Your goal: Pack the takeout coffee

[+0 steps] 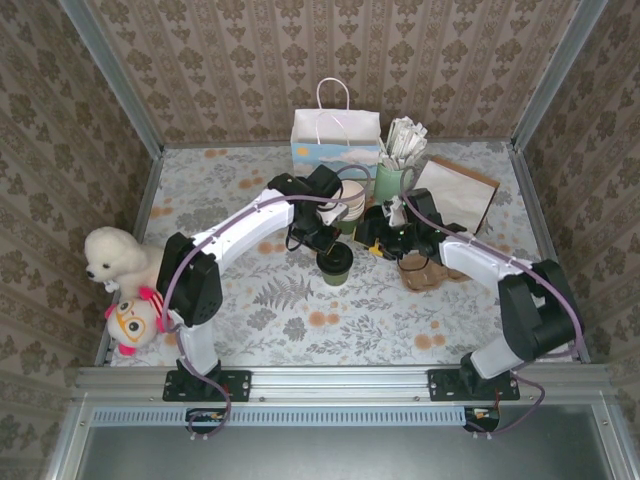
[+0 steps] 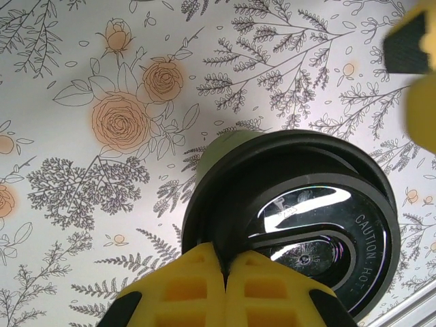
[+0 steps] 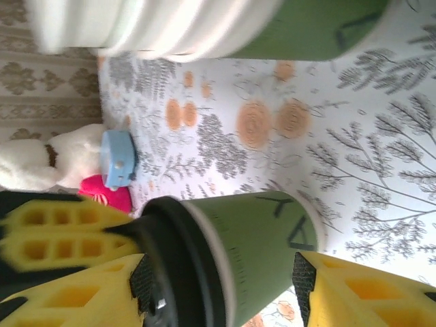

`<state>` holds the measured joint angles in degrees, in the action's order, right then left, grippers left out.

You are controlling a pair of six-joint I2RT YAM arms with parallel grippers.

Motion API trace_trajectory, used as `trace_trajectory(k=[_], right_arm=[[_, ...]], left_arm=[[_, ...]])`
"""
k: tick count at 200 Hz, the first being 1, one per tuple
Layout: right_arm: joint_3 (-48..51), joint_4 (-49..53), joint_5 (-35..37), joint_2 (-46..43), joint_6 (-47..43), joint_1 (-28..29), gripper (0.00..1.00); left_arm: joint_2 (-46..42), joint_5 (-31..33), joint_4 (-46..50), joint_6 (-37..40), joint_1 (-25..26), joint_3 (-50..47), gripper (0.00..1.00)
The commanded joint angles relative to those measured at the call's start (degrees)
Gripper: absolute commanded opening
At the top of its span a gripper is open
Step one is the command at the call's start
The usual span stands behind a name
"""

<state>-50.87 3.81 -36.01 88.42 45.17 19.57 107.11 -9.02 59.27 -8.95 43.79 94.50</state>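
Observation:
The takeout coffee [image 1: 336,263] is a dark-green paper cup with a black lid, standing upright on the floral tabletop at mid-table. My left gripper [image 2: 225,267] is shut, and its yellow fingertips rest on top of the black lid [image 2: 300,211]. In the top view the left gripper [image 1: 324,244] hangs just above the cup's far side. My right gripper [image 3: 219,272] is open. Its pads are just short of the green cup [image 3: 259,252]. The right gripper [image 1: 373,241] is just right of the cup.
A stack of lidless green cups [image 1: 352,198] and a pale-green holder of white sticks [image 1: 395,168] stand close behind. A gift bag [image 1: 335,135] and a brown paper bag [image 1: 462,190] are at the back. A cardboard carrier [image 1: 425,270] lies on the right. Plush toys [image 1: 122,262] sit at the left edge.

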Motion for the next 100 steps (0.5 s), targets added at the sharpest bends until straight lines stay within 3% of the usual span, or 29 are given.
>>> trace_trajectory(k=[1, 48, 100], right_arm=[[-3.15, 1.21, -4.59, 3.09, 0.84, -0.11, 0.58], [-3.22, 1.41, -9.55, 5.64, -0.67, -0.01, 0.56], [-1.36, 1.73, -7.32, 8.23, -1.07, 0.64, 0.56]], left_arm=[[2.08, -0.49, 1.98, 1.9, -0.65, -0.61, 0.0], [2.15, -1.13, 0.96, 0.53, -0.62, -1.33, 0.0], [1.31, -2.7, -2.56, -2.23, -0.58, -5.43, 0.0]])
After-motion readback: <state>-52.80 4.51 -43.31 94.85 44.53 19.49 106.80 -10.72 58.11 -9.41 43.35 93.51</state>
